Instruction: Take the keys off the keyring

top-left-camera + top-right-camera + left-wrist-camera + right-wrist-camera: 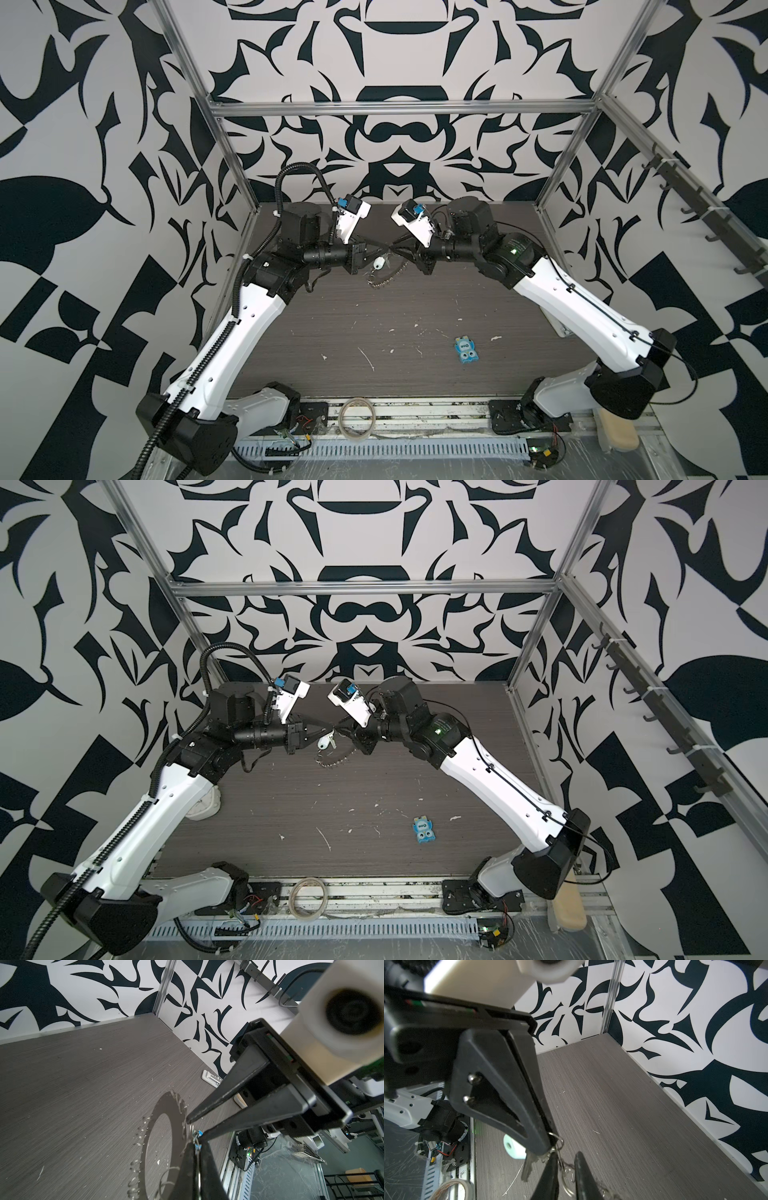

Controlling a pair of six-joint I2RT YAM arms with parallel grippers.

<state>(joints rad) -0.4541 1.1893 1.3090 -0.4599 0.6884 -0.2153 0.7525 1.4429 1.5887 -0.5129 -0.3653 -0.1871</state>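
The job is at the parting step. The key (527, 1165) and its white fob (512, 1150) are not yet off the keyring (166, 1103), a flat grey disc with small wire rings along its rim. The disc hangs tilted over the far part of the table (374, 332). The left gripper (550, 1142) is clenched on one small split ring (556, 1138) just above the disc's rim. The key and fob dangle close under that grip, beside the disc, though the join itself is hidden behind a finger. The right gripper (195, 1128) meets it almost tip to tip at the disc's rim. Its fingers (583, 1176) stand a little apart with a run of linked rings between them, and nothing looks pinched there. As I judge it, the next move needs the right gripper to close on the link nearest the disc, or on the rim itself, to steady the disc side. The left gripper can then work the key's ring round and out through its split. The wire is thin and springy, so a small misplacement of the tips would likely let it slip, and the disc's weight appears to pull on the held ring.
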